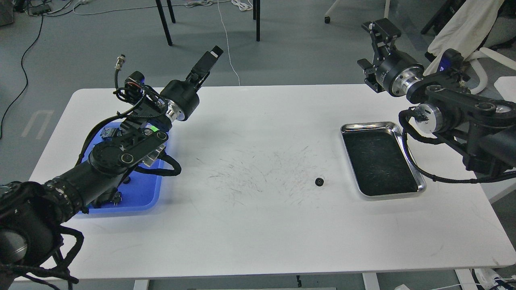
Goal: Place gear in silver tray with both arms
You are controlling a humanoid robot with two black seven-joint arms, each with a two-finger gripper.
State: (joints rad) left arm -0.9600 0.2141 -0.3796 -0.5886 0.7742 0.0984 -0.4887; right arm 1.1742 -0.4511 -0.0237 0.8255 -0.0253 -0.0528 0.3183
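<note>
A small black toothed gear (319, 182) is lying on the white surface (258, 225), just beside the shiny rectangular silver tray (421, 186). The right pincer (373, 50) is hanging released; the left pincer's state I cannot tell. No writing is reading clearly.

Not seeing any readable text, label, brand or number anywhere; white marking on floor (38, 124) at my left resembling no legible letter.
</note>
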